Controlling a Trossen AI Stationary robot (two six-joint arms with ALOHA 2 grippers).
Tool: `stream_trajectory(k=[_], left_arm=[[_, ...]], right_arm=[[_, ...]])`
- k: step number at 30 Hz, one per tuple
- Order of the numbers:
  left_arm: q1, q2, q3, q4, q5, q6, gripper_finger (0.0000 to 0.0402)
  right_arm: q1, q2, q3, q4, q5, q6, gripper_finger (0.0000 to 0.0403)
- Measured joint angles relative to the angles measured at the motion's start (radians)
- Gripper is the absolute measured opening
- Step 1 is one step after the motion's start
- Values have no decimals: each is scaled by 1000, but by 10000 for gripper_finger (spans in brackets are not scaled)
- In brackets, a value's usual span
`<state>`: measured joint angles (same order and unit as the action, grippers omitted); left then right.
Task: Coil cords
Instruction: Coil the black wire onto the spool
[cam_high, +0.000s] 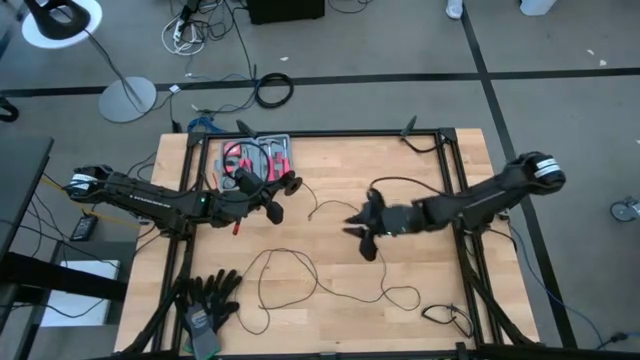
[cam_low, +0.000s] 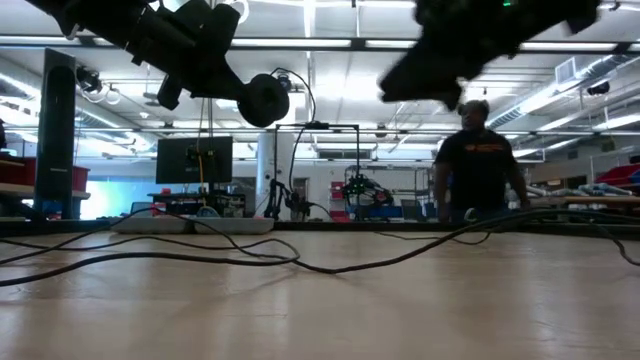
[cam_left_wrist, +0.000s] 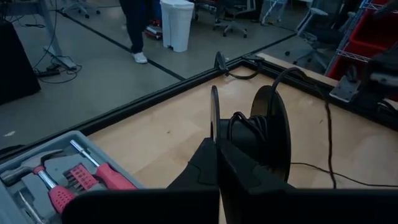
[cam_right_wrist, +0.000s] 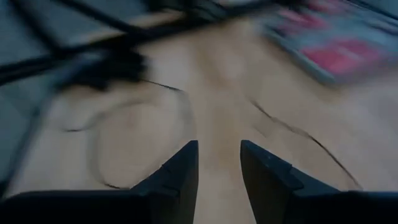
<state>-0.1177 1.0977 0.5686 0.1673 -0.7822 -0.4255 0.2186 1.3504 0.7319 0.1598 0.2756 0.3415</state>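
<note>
The left gripper, near the worktop's back edge, is clamped on a black spool. The right gripper hovers mid-worktop, fingers parted and empty. The thin black cord sprawls loose toward the front edge.

Table: pale natural wood with visible plank grain, edged by a black frame. Cord, lower centre of the high view: thin, black. Spool at the left claw: black; both claws black. Tool tray, upper centre: grey, holding red-handled tools. Gloves, lower left: black with grey cuffs. Floor: grey with black lines. Person behind: dark shirt, orange print.
</note>
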Motion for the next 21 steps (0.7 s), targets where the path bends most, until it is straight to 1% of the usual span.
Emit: stream_trajectory(k=[2,3,4,6,8,10,15,19,21], left_arm=[[0,0,0,0,0,0,0],[0,0,0,0,0,0,0],[0,0,0,0,0,0,0],[0,0,0,0,0,0,0],[0,0,0,0,1,1,0],[0,0,0,0,1,2,0],[0,0,0,-1,1,6,0],[0,0,0,-2,1,6,0],[0,0,0,-1,1,6,0]], right_arm=[[-67,54,0,156,-159,-124,118],[-97,79,0,219,-198,-178,118],[-125,107,0,282,-210,-224,118],[-170,157,0,378,-206,-262,118],[-200,202,0,453,-185,-246,118],[-215,241,0,492,-169,-232,118],[-207,326,0,553,-84,-218,119],[-193,364,0,624,-68,-187,118],[-184,367,0,629,-68,-194,118]])
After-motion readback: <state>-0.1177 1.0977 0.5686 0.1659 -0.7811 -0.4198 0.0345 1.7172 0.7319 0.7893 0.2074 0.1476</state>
